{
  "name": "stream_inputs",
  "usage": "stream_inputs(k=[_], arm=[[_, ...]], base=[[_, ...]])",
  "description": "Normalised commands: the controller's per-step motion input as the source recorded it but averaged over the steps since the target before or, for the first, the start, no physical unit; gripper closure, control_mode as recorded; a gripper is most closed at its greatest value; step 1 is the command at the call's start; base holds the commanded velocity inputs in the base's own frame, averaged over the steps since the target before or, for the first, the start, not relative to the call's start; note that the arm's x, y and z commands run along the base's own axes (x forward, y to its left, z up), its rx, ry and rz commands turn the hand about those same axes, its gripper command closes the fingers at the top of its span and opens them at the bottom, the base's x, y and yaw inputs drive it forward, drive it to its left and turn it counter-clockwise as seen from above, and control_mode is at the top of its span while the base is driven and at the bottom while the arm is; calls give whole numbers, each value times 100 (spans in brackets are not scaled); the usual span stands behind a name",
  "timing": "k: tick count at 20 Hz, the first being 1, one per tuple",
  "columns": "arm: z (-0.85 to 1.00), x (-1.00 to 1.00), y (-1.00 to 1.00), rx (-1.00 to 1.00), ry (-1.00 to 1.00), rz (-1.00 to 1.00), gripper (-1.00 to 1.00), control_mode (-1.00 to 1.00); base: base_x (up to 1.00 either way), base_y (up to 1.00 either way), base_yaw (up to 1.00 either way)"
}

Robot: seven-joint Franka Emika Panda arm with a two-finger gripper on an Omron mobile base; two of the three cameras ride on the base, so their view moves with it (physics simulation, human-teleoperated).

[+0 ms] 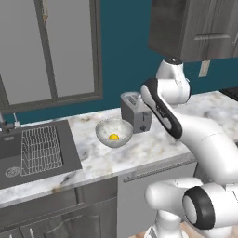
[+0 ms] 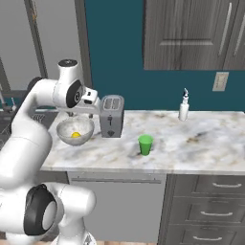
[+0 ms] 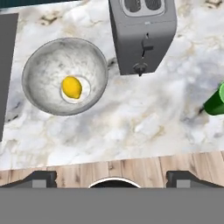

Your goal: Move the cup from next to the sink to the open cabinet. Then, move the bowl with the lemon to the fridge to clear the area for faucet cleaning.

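The pale mottled bowl (image 3: 64, 76) sits on the marble counter with the yellow lemon (image 3: 72, 87) in its middle. It also shows between sink and toaster (image 1: 114, 132) (image 2: 75, 130). The green cup (image 2: 145, 144) stands upright on the counter right of the toaster, at the right edge of the hand view (image 3: 216, 103). My gripper (image 3: 111, 179) hangs high above the counter's front edge, open and empty, with the bowl ahead to its left. The dark sink (image 1: 9, 155) with its wire rack (image 1: 41, 149) lies at the far left. Grey wall cabinets (image 2: 191, 33) hang above; I cannot tell whether one is open. The fridge is out of view.
A grey toaster (image 2: 111, 116) stands just right of the bowl, close to it. A white soap dispenser (image 2: 183, 106) stands at the back wall. A wide window (image 1: 51, 51) is behind the sink. Dark lower cabinets and drawers (image 2: 206, 206) run under the counter.
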Motion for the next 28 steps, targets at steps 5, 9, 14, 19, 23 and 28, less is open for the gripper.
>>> stream_inputs(k=[5,9,14,19,23,28], arm=[[-36,53,24,0,10,0,-100,-100],[-54,18,0,4,20,0,-100,-100],[-58,27,6,3,17,0,-100,-100],[-50,32,18,0,7,0,-100,-100],[-28,37,2,0,0,0,-100,-100],[-38,48,6,0,0,0,-100,-100]], base=[[0,0,0],[0,0,0],[0,0,0],[0,0,0],[0,0,0],[0,0,0]])
